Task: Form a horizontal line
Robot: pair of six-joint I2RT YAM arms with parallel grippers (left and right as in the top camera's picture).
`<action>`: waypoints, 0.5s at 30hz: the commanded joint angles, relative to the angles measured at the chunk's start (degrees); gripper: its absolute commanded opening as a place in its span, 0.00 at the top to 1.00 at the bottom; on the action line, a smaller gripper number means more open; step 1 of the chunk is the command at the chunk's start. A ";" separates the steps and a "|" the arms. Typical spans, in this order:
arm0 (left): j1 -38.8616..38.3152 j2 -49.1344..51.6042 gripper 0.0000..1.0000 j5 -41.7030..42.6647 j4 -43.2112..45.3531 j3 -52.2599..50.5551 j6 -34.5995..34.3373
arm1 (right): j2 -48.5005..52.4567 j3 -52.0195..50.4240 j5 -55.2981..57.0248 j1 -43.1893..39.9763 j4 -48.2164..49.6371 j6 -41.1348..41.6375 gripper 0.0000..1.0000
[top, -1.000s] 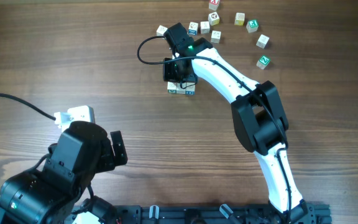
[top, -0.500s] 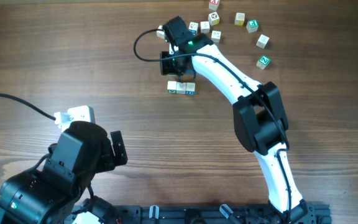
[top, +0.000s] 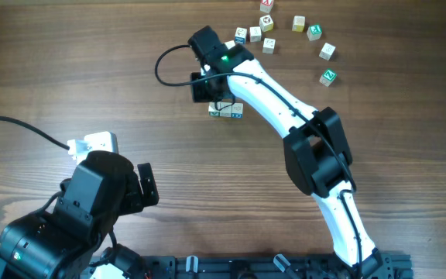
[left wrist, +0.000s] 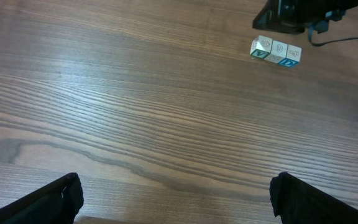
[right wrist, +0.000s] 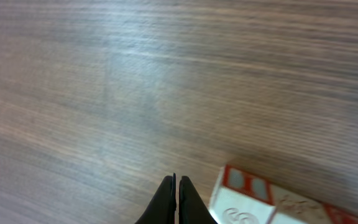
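The horizontal line point(top: 226, 110) is a short row of three white letter cubes with blue and teal marks, touching edge to edge. It also shows in the left wrist view point(left wrist: 276, 51). My right gripper point(top: 205, 90) hangs just left of and behind the row, fingers shut and empty point(right wrist: 176, 186). In the right wrist view a white cube with a red-framed face point(right wrist: 244, 198) lies just right of the fingertips, apart from them. My left gripper point(top: 145, 186) is at the front left, far from the row, open wide and empty point(left wrist: 176, 190).
Several loose letter cubes point(top: 298, 24) are scattered at the back right, a plain white one nearest the arm. A white box with a black cable point(top: 93, 143) lies at the left. The right arm's black cable point(top: 165, 66) loops left of the gripper.
My right gripper has moved left, off the row of cubes. The row stays in place. The left arm has not moved.
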 commanded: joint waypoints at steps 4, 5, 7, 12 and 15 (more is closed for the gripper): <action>0.35 -0.11 0.00 0.31 0.13 -0.22 -0.98 | 1.07 0.87 4.11 1.14 -0.42 -0.68 0.95; 0.35 -0.11 0.00 0.31 0.13 -0.22 -0.98 | 1.44 0.87 4.11 1.14 -0.46 -0.68 0.95; 0.35 -0.11 0.00 0.31 0.13 -0.22 -0.98 | 1.99 0.87 4.11 1.14 -0.50 -0.68 0.95; 0.35 -0.11 0.00 0.31 0.13 -0.22 -0.98 | 4.02 0.87 4.04 1.25 -1.31 -0.66 0.96; 0.35 -0.11 0.00 0.31 0.15 -0.22 -0.98 | 4.17 0.87 4.07 1.25 -1.31 -0.68 0.95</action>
